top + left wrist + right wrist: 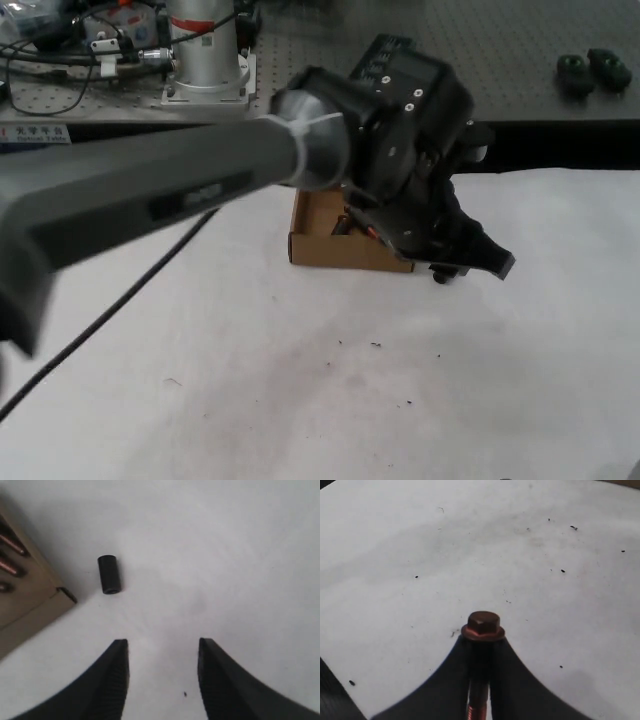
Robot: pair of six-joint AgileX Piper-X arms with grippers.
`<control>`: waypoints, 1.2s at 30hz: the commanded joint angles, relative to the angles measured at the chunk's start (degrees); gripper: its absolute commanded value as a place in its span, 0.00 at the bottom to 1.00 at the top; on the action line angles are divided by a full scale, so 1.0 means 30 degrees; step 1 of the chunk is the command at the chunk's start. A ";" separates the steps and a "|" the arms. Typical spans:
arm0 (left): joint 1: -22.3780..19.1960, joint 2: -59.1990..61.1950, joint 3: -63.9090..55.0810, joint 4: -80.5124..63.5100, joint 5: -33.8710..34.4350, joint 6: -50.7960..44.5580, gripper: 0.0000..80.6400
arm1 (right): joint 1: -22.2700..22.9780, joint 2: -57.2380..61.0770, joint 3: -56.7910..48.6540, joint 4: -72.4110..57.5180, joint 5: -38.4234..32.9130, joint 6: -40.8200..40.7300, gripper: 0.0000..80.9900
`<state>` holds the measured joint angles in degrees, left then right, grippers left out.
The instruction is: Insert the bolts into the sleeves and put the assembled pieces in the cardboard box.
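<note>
High view: the left arm [200,170] sweeps in from the left edge to the centre of the frame, its left gripper [470,258] hanging at the right-hand corner of the cardboard box [330,250], which sits just above centre on the white sheet [300,400]. Behind, along the top of the frame, a metal column [205,40] stands on a perforated table [500,40], with two dark objects [592,72] at upper right.

Left wrist view: the left gripper [162,665] is spread wide and grasps nothing, its fingers [117,680] apart over bare sheet [225,555]. A black sleeve [109,574] lies on its side on the sheet, just beside a corner of the cardboard box [25,615] and not touching it. Copper-coloured pieces [10,565] lie inside the box.

Right wrist view: the right gripper [482,647] is clamped on a copper bolt [483,625], whose hexagonal head stands out just past the fingertips [455,665], above the sheet [470,540] dotted with dark specks [562,571].
</note>
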<state>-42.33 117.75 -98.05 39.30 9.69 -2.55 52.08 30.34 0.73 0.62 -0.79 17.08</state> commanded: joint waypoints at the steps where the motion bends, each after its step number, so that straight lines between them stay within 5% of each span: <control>1: 0.0011 0.2236 -0.3344 0.1398 -0.1025 0.1936 0.47 | 0.0026 -0.0141 -0.0244 -0.0444 -0.0437 -0.0125 0.09; 10: 0.0169 0.4521 -0.6251 0.1603 -0.1025 0.2772 0.48 | 0.0026 -0.0141 -0.0244 -0.0458 -0.0437 -0.0296 0.09; 36: 0.0565 0.7041 -0.6416 -0.0687 -0.2785 0.4760 0.48 | 0.0026 -0.0141 -0.0244 -0.0619 -0.1778 -0.0296 0.09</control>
<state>-40.87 137.88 -116.68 38.33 2.40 10.26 52.08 30.34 0.73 0.00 -5.33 16.74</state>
